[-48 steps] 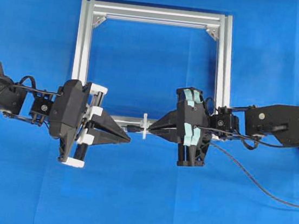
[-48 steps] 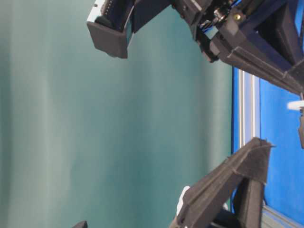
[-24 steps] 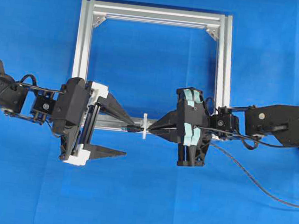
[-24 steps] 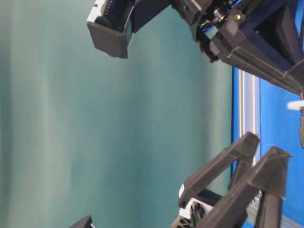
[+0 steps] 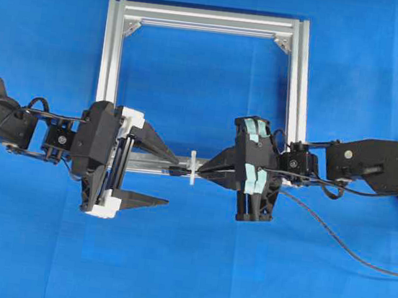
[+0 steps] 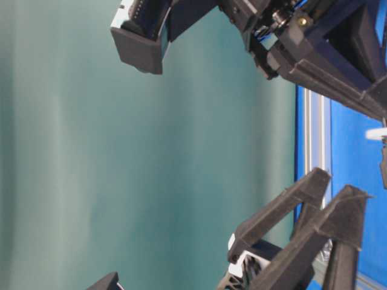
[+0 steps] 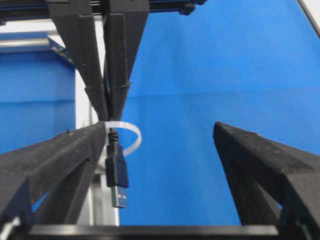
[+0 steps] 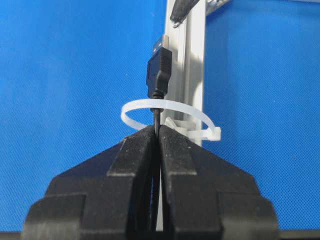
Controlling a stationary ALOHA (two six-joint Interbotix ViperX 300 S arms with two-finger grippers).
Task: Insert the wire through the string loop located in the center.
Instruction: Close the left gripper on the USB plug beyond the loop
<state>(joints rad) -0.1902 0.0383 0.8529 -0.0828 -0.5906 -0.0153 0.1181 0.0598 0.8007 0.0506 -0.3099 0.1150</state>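
Note:
The white string loop (image 5: 192,168) stands on the near bar of the silver frame (image 5: 110,58). The black wire runs through the string loop (image 8: 170,112), and its plug (image 8: 159,70) sticks out on the far side. My right gripper (image 8: 157,131) is shut on the wire just behind the loop. In the left wrist view the plug (image 7: 116,172) hangs free below the loop (image 7: 131,136), close beside the left finger (image 7: 55,165). My left gripper (image 5: 171,185) is open, with its fingers on either side of the plug and apart from it.
The wire's slack (image 5: 347,247) trails over the blue cloth toward the right edge. The square aluminium frame has corner brackets (image 5: 281,43) at the back. In the table-level view the frame bar (image 6: 317,139) runs behind both grippers.
My left gripper has gone from nearly shut to wide open, its upper finger now lying along the frame bar. The right gripper, wire and loop have not moved.

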